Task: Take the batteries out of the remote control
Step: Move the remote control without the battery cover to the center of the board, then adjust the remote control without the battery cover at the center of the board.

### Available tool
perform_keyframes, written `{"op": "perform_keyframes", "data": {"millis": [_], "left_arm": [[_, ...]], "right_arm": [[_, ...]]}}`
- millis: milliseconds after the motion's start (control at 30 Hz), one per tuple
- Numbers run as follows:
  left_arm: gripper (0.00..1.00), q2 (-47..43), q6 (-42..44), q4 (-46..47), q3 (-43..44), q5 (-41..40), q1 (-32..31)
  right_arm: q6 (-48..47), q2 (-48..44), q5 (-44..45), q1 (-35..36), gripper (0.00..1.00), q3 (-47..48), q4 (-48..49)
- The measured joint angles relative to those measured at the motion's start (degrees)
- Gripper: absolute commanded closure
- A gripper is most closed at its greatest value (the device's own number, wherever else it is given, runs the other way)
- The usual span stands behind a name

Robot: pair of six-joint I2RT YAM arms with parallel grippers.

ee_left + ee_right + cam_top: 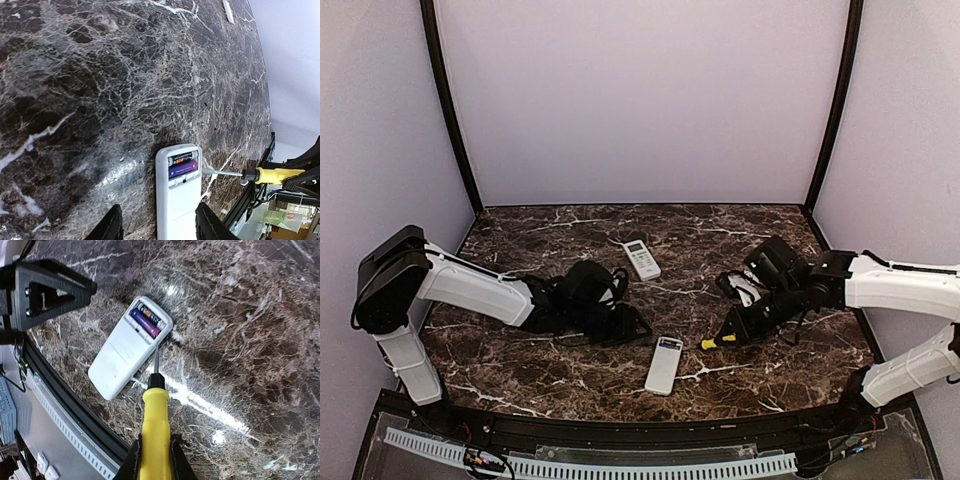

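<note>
Two batteries [147, 320] seated in remote [122, 357] | left claw [159, 222] spread | right claw [155, 449] pinching screwdriver [156, 407]

Glossy marbled table [770, 230] bears a smooth white plastic remote [122, 357].

Batteries [146, 320] in remote [117, 365], screwdriver [154, 430] alongside

1. A glossy tabletop [570, 375] of dark brown marble pattern with white veins spreads across the booth.
2. A plain, pale lavender back wall [640, 100] rises behind it, with matching side walls [370, 130] to left and right.
3. Two black posts [451, 110] stand at the rear corners, leaning slightly outward.
4. A white slotted strip [620, 467] runs along the near edge.
5. Bright patches of reflected light [200, 402] lie on the stone pattern.
</note>
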Motion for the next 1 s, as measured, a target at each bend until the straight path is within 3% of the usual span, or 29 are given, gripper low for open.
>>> {"op": "perform_keyframes", "data": {"millis": [467,1000], "left_arm": [[0.57,7.7,3.1,-1.6,7.8,1.0,-1.9],[0.22,9.9,8.2,-11.3,13.6,-4.8,-7.8]], "right_arm": [[5.9,2.2,9.3,4.0,1.0,4.9,-0.8],[-2.7,6.3,12.1,5.0,1.0,10.3,-4.0]]}}
